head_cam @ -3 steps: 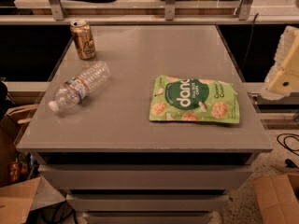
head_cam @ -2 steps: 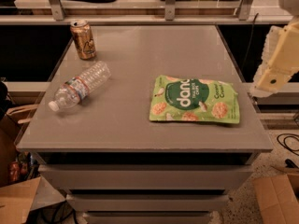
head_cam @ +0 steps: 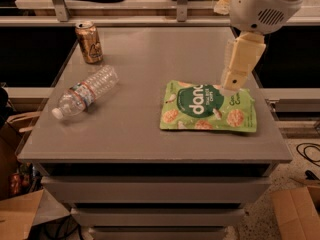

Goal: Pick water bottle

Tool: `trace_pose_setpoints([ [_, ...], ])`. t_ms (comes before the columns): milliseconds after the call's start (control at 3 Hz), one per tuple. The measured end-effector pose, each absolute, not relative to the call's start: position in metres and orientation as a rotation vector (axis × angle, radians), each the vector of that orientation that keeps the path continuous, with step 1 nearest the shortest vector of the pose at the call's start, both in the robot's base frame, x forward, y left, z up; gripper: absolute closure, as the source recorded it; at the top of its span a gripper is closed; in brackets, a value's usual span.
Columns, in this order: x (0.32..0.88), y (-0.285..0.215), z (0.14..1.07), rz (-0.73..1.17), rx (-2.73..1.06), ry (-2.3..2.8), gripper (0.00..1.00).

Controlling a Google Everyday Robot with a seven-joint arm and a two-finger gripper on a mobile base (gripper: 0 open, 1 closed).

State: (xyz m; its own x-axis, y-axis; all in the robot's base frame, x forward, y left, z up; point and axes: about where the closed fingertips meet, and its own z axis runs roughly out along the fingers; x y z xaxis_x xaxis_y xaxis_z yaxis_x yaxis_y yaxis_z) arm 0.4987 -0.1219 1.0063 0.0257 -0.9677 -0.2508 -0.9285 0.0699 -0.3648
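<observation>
Lying on its side near the left edge of the table [head_cam: 135,134], the bottle [head_cam: 86,92] sits on a slant, its white cap toward the front left corner and its base toward the back. The red, white and blue label band wraps the half nearer the cap, and the grey top shows through the clear ribbed body. It rests flat on the surface, apart from everything else there.

Down on the floor at the far left, below the tabletop, a left box [head_cam: 15,219] of brown cardboard stands open.

Behind the bottle, near the back left corner, the can [head_cam: 89,42] stands upright, bronze with a silver rim, near the bottle but not touching it.

Under the tabletop, grey drawers [head_cam: 150,189] run the full width of the front.

Right of centre, a green snack bag [head_cam: 207,107] lies flat, its white lettering facing up and its long side along the front edge. A broad bare stretch of table separates it from the bottle.

Above the bag's back right corner hangs the gripper [head_cam: 231,83], a cream block pointing down and a little left from the white arm [head_cam: 260,6] at the top right. Its tip overlaps the bag's upper edge in this view; whether it touches the bag I cannot tell, but it is fully open. It is well apart from the bottle, on the opposite side of the table.

On the floor at the far right, a dark cable [head_cam: 307,154] loops, and a right box [head_cam: 297,211] sits below it.
</observation>
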Motion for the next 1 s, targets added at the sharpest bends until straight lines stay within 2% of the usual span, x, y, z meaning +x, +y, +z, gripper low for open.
trace_pose_setpoints([
  [667, 0.499, -0.124, 1.006, -0.104, -1.814, 1.94, 0.0],
  [1000, 0.519, -0.115, 1.004, -0.093, -1.737, 2.006, 0.0],
])
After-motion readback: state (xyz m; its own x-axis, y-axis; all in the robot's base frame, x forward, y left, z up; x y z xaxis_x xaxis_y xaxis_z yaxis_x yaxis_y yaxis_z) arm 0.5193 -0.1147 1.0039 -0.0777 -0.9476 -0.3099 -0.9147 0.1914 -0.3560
